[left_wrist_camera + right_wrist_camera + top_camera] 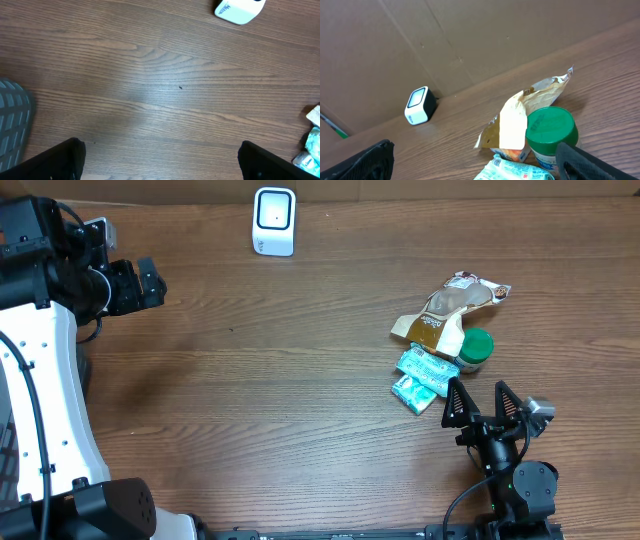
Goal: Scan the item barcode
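A small white barcode scanner [274,220] stands at the table's far edge; it also shows in the left wrist view [239,10] and the right wrist view [418,106]. The items lie in a pile at the right: a brown snack bag [450,305] [520,117], a green-lidded jar [476,347] [551,132] and teal packets [422,375] [515,171]. My right gripper [478,395] [477,165] hovers open just in front of the pile, holding nothing. My left gripper [155,283] [162,165] is open over bare wood at the far left, well away from the items.
A brown cardboard wall [470,35] runs along the back of the table. A grey ribbed object [12,120] lies at the left edge under the left arm. The teal packets [312,147] just show at the right edge of the left wrist view.
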